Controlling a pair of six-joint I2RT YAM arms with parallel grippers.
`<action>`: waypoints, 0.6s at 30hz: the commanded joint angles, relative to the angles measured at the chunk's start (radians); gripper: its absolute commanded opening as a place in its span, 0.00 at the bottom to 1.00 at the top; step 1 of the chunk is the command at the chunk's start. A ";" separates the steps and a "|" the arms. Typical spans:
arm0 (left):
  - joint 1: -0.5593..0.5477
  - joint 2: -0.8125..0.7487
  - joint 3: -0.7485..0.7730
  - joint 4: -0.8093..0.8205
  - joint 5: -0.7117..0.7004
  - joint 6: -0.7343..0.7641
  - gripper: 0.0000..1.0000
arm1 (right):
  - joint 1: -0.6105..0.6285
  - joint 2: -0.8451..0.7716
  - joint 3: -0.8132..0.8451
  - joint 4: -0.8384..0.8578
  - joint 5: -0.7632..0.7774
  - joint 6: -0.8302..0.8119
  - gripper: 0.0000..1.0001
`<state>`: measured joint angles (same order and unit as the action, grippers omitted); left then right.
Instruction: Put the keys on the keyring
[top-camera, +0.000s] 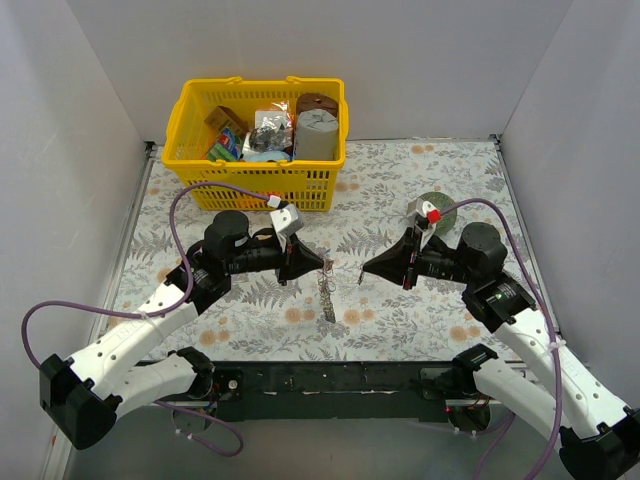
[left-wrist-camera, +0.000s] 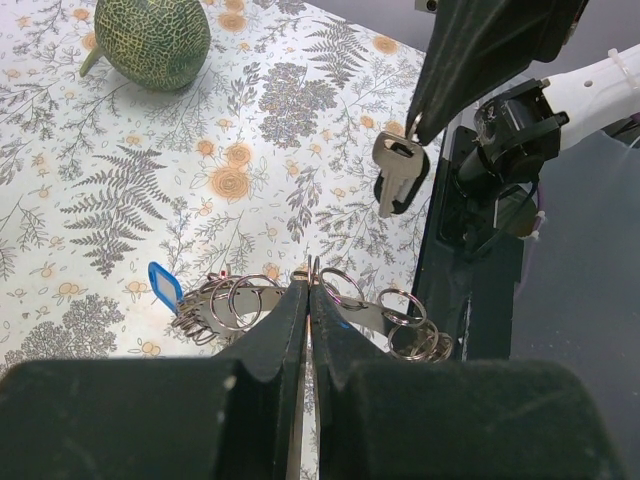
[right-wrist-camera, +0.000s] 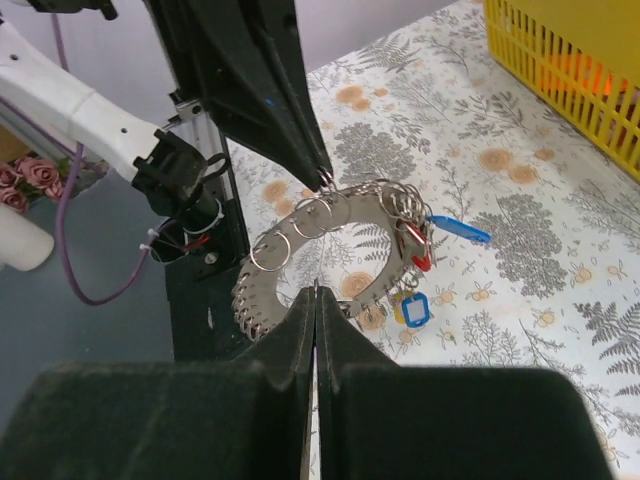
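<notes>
Clearances at table centre
The left gripper (top-camera: 321, 263) and right gripper (top-camera: 365, 270) face each other across a narrow gap. The keyring (top-camera: 327, 295), pinched in the left, hangs in that gap, and a key (left-wrist-camera: 396, 172) clamped in the right hangs down from the fingertips. The basket (top-camera: 260, 140) blocks rear left; the melon (top-camera: 435, 205) sits behind the right arm (top-camera: 482, 250). The tablecloth (top-camera: 425, 165) lies open rear right; walls (top-camera: 90, 110) bound three sides.

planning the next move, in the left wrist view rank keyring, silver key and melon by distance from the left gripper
1. keyring, clamped in the left gripper.
2. silver key, up right, held by the right gripper.
3. melon, far upper left.
</notes>
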<state>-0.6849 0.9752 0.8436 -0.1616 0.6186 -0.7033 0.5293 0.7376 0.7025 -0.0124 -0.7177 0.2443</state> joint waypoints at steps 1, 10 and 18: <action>-0.005 -0.003 0.012 0.047 0.021 0.005 0.00 | -0.005 -0.009 0.020 0.115 -0.098 0.029 0.01; -0.007 0.002 0.023 0.050 0.033 -0.001 0.00 | -0.005 0.002 0.081 0.085 -0.026 0.018 0.01; -0.005 0.010 0.023 0.051 0.041 -0.010 0.00 | -0.002 0.094 0.141 0.062 -0.026 0.013 0.01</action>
<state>-0.6849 0.9932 0.8436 -0.1562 0.6365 -0.7074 0.5293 0.7887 0.7799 0.0319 -0.7418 0.2619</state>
